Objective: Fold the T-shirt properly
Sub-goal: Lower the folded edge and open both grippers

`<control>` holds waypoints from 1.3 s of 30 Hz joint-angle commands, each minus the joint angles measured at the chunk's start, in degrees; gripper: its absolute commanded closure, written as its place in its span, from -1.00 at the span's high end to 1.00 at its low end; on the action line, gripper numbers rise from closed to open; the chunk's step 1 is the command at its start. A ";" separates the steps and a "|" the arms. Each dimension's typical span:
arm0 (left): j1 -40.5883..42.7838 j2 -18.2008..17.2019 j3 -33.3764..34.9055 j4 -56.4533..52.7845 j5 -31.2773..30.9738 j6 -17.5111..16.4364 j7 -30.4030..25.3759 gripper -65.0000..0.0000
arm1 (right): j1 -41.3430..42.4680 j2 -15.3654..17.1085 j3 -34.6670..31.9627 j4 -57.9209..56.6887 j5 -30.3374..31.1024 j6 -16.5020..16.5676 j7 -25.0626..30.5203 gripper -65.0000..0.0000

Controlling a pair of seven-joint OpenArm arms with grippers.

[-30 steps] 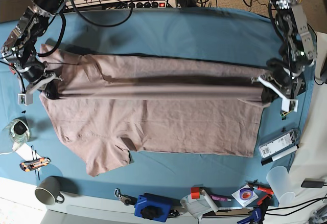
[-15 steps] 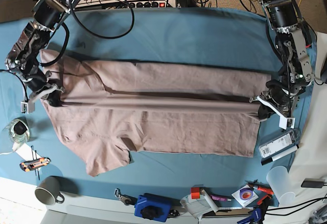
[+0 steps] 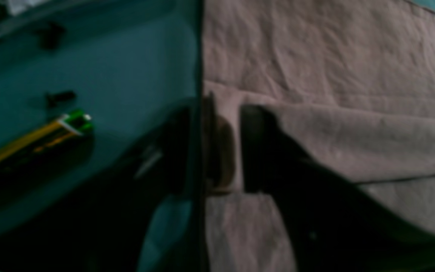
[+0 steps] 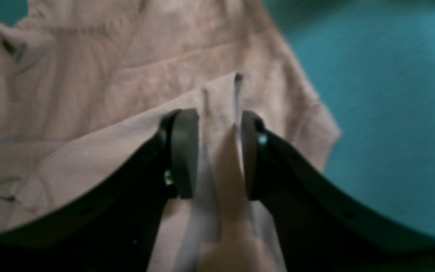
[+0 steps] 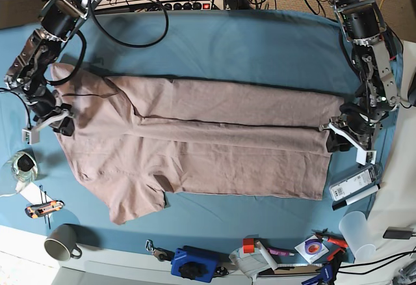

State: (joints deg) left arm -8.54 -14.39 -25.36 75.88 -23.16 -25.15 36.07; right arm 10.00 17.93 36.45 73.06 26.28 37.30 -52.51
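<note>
The mauve-tan T-shirt point(image 5: 195, 155) lies spread across the teal table cloth point(image 5: 247, 44), collar end at the view's left, hem at the right. Its far half is folded forward, and the folded edge runs along the middle. My left gripper point(image 5: 335, 139) is letting go of that folded edge at the hem side. The left wrist view shows the cloth point(image 3: 334, 68) between the parted fingers of the left gripper point(image 3: 219, 151). My right gripper point(image 5: 63, 124) is letting go of the shirt at the shoulder side. The right wrist view shows a fold of the shirt point(image 4: 89, 75) in the right gripper point(image 4: 219, 151).
A white labelled box point(image 5: 354, 184) and a plastic cup point(image 5: 357, 230) lie near the left gripper. A yellow-green object point(image 3: 40, 139) lies on the cloth beside it. A tape roll point(image 5: 23, 164), a box cutter point(image 5: 44, 208), a mug point(image 5: 62, 243) and a blue device point(image 5: 193, 263) sit along the front left.
Both grippers have moved toward the front edge and lower, carrying the folded layer with them. The fold now lies flatter on the shirt, with less shadow under it.
</note>
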 commanded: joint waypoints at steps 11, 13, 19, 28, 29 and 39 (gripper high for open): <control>-2.12 -4.09 -0.85 5.44 -10.29 -0.22 14.19 -0.15 | 1.55 7.61 1.84 6.80 13.16 -0.02 -9.86 -0.39; -2.10 -4.04 -1.70 7.21 -10.34 -0.20 17.86 -0.15 | 1.49 7.63 2.71 8.90 13.16 -0.04 -11.63 -0.39; -1.75 -4.04 -3.85 9.07 -11.13 1.75 25.83 -0.15 | 1.11 7.61 6.82 10.95 13.11 -0.37 -14.86 -0.39; 1.75 -4.04 -4.09 15.63 -15.52 1.70 33.40 -0.15 | -3.67 7.61 12.76 10.93 11.43 -1.25 -14.93 -0.39; 2.45 -4.04 -4.09 17.55 -15.50 1.68 33.35 -0.15 | -4.20 7.61 12.79 10.93 11.39 -1.25 -14.93 -0.39; 12.22 -4.04 -5.20 29.88 -15.47 1.11 33.33 -0.15 | -8.02 6.34 12.74 10.82 8.31 -1.95 -14.73 -0.39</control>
State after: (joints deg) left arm 4.38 -17.61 -30.11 104.60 -37.80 -24.03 70.30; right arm 1.50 22.96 48.97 82.94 33.76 35.42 -68.51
